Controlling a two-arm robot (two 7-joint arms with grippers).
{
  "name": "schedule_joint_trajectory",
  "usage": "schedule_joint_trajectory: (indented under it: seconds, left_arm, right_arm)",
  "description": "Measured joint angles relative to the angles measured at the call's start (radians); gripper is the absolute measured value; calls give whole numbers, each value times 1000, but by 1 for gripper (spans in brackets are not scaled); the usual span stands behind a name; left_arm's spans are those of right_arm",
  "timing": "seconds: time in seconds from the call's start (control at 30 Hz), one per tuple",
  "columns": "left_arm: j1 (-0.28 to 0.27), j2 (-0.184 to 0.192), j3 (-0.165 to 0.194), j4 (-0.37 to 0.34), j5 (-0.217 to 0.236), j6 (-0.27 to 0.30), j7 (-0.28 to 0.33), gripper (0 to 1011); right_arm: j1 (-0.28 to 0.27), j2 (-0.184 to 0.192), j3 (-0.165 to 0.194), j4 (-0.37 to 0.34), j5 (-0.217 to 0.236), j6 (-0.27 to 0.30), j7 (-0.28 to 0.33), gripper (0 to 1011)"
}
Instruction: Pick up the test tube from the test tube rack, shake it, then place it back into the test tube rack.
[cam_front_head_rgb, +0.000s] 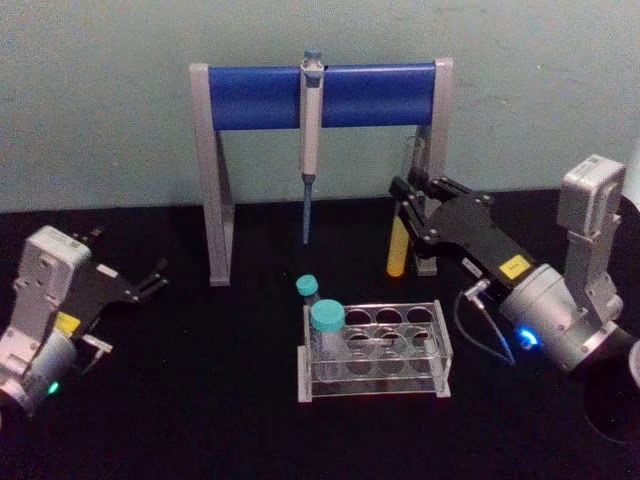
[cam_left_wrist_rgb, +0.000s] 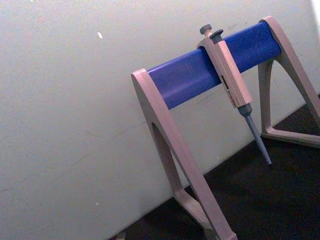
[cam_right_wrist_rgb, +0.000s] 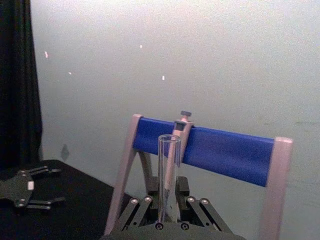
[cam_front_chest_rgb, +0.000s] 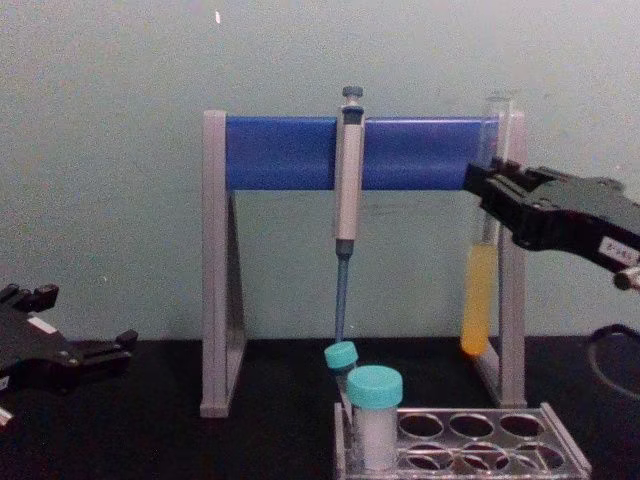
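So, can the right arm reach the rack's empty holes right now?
Probably yes: the right pincer holds the test tube above and behind the test tube rack, whose right-hand holes stand open.

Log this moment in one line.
right gripper: shut on tube | tube: upright, clear of rack, liquid in lower part | left gripper: open, idle at left

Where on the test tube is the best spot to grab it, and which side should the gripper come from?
Grip the test tube on its bare upper glass, above the yellow-orange liquid, coming in level from the side: it hangs upright, slim and round. The right gripper is shut on it just there. The left gripper sits open on the robot's left.
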Motion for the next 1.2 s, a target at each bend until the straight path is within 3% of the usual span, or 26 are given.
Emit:
schedule_joint_trajectory:
  seconds: [0.23, 0.43, 0.63, 0.87, 1.2]
  left_arm:
    - [0, 0, 0, 0, 0, 0, 0, 1001]
    - [0, 0, 0, 0, 0, 0, 0, 1001]
    - [0, 0, 0, 0, 0, 0, 0, 1001]
    - [0, 0, 0, 0, 0, 0, 0, 1001]
    - [0, 0, 0, 0, 0, 0, 0, 1001]
  right_arm:
    - [-40, 26, 26, -49, -23, 20, -22, 229]
    - [-100, 63, 41, -125, -29, 74, -24, 228]
    - [-126, 81, 28, -164, 12, 122, 19, 228]
    - [-82, 54, -8, -105, 83, 92, 80, 229]
    - [-4, 3, -37, 5, 96, 3, 87, 229]
